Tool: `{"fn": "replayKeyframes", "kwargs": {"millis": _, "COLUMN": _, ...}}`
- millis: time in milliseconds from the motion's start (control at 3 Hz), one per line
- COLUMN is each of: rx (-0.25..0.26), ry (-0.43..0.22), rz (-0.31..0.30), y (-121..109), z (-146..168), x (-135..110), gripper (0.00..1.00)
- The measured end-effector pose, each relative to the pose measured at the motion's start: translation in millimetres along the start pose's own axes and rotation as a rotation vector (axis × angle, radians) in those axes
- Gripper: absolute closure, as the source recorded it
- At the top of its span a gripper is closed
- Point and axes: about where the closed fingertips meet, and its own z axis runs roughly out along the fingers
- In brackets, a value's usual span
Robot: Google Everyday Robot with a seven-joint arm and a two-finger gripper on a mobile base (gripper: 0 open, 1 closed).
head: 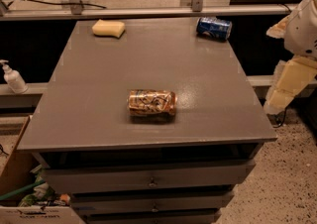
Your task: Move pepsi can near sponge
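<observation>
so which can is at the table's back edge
The blue pepsi can, at the far right corner; the gold can lies in the middle. The gripper hangs off to the right.

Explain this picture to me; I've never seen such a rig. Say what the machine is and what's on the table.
One camera looks down on a grey table with drawers. The pale shapes at the right belong to a one-armed mobile robot; its gripper hangs beside the table's right edge, holding none of the things. A pale yellow sponge lies at the far left corner, a blue pepsi can lies on its side at the far right corner, and a tan-gold can lies on its side near the middle.
</observation>
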Motion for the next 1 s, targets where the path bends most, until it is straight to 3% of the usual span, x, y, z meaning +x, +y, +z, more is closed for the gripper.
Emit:
{"fn": "replayKeyframes", "kwargs": {"millis": 333, "rx": 0.07, "ry": -0.044, "rz": 0.006, "y": -37, "z": 25, "x": 9, "gripper": 0.0}}
{"fn": "replayKeyframes", "kwargs": {"millis": 667, "rx": 0.144, "ry": -0.139, "rz": 0.008, "y": -84, "z": 46, "x": 10, "gripper": 0.0}}
{"fn": "replayKeyframes", "kwargs": {"millis": 1000, "rx": 0.177, "ry": -0.25, "rz": 0.027, "y": -131, "z": 68, "x": 0, "gripper": 0.0}}
